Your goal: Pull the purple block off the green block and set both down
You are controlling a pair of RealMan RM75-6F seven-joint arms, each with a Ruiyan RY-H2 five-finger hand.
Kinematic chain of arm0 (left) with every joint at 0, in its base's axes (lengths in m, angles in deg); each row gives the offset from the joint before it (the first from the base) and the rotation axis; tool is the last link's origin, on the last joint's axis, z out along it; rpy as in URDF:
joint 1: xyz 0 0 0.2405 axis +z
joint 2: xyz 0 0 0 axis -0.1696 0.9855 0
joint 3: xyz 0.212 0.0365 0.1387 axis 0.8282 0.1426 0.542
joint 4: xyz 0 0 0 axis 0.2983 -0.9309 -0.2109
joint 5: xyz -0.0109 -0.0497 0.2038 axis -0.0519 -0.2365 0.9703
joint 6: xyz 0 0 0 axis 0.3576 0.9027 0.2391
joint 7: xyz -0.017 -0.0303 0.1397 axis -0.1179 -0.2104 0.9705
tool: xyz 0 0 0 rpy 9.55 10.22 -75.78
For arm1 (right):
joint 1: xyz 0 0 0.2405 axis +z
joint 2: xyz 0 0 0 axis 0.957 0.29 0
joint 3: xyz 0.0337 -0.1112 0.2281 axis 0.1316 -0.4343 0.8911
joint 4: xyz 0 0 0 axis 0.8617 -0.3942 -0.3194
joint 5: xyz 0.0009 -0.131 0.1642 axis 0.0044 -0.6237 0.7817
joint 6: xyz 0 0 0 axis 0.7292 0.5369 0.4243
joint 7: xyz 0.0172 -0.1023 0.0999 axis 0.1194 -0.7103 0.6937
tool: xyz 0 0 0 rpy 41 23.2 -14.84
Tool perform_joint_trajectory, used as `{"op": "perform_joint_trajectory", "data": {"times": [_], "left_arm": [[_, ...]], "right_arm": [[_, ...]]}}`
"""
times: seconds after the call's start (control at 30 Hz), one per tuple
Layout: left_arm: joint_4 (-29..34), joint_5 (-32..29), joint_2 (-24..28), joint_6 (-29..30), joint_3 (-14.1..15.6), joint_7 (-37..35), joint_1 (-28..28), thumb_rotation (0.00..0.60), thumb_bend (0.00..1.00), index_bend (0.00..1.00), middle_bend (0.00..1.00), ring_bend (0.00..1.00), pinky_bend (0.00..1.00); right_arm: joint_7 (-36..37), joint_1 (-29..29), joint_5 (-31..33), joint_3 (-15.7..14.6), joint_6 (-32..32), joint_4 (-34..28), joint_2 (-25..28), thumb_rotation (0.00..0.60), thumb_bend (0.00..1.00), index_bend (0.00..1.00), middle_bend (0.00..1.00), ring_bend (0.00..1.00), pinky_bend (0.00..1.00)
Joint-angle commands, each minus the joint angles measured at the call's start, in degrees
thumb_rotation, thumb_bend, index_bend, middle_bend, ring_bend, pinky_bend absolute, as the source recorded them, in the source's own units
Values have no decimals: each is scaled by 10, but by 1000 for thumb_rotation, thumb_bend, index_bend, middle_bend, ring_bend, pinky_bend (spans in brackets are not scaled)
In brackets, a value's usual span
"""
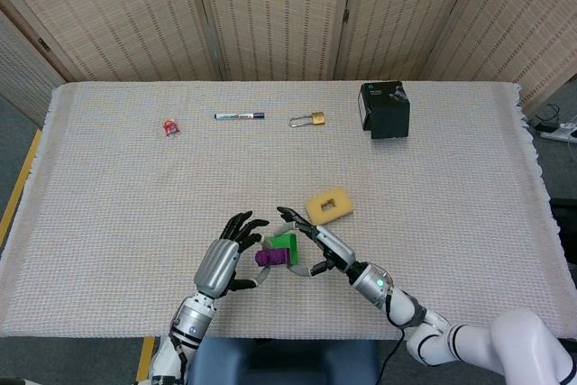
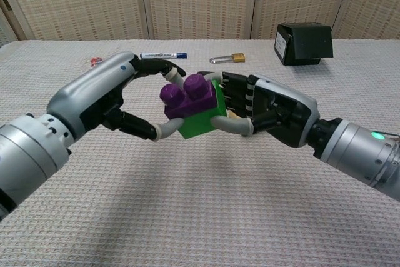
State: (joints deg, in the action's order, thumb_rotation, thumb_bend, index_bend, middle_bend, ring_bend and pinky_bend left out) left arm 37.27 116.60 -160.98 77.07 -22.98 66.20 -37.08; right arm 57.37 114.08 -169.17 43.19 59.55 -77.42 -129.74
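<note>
Purple block [image 2: 187, 99] and green block [image 2: 205, 117] are joined and held up off the counter [image 1: 451, 187], between the two robot hands near its front edge. The left robot hand [image 2: 112, 99] grips the pair from the 9 o'clock side, one fingertip curled over the purple studs and the thumb pressing in from below. The right robot hand [image 2: 269, 109] grips from 3 o'clock, its fingers wrapped on the green block's far face and its thumb lying under the green edge. In the head view the same cluster sits low and centre, purple [image 1: 268, 257] at 9 o'clock of green [image 1: 287, 246].

Just behind the right hand, at about 1 o'clock from the blocks, a yellow foam piece [image 1: 328, 205] with a square hole lies on the cloth. Along the far side, well apart from the hands, sit a small red item [image 1: 169, 126], a marker [image 1: 239, 116], a padlock [image 1: 309, 119] and a black box [image 1: 384, 109].
</note>
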Motion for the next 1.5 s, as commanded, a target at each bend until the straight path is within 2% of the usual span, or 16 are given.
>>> {"op": "perform_joint_trajectory", "data": {"times": [0.03, 0.1, 0.2, 0.37, 0.53, 0.97, 1.17, 1.37, 1.5], "left_arm": [[2, 0, 2, 1, 0, -1, 1, 600, 780, 790, 228, 0, 0], [4, 1, 3, 2, 0, -3, 2, 600, 780, 791, 228, 0, 0], [6, 3, 5, 3, 0, -5, 3, 600, 780, 791, 228, 0, 0], [8, 4, 7, 5, -1, -9, 4, 600, 780, 791, 230, 0, 0], [9, 7, 9, 8, -7, -15, 3, 600, 780, 792, 231, 0, 0], [9, 11, 21, 12, -13, -20, 3, 600, 780, 792, 232, 2, 0], [8, 17, 31, 16, -11, -25, 6, 600, 780, 793, 232, 3, 0], [-2, 30, 69, 30, -1, -54, 22, 600, 780, 793, 233, 4, 0], [-31, 27, 92, 34, -5, -79, 30, 600, 780, 793, 242, 13, 0]], "right_arm": [[-12, -4, 7, 5, -2, -2, -7, 600, 361, 639, 159, 142, 0], [-20, -7, 14, 9, -1, -3, -11, 600, 361, 674, 199, 193, 0], [-37, -11, 21, 15, 1, -3, -18, 600, 361, 798, 338, 332, 30], [-55, -13, 22, 18, 0, -9, -21, 600, 360, 921, 505, 528, 239], [-72, -15, 18, 14, -1, -12, -16, 600, 361, 973, 563, 595, 310], [-65, -28, 22, 13, 7, 3, -3, 600, 361, 974, 564, 596, 314], [-80, -37, 21, 10, 15, 0, 18, 600, 361, 974, 564, 594, 314], [-177, -53, 18, 0, 20, -28, 82, 600, 361, 974, 564, 594, 314], [-251, -66, 27, -16, 3, -95, 153, 600, 361, 974, 564, 594, 314]]}}
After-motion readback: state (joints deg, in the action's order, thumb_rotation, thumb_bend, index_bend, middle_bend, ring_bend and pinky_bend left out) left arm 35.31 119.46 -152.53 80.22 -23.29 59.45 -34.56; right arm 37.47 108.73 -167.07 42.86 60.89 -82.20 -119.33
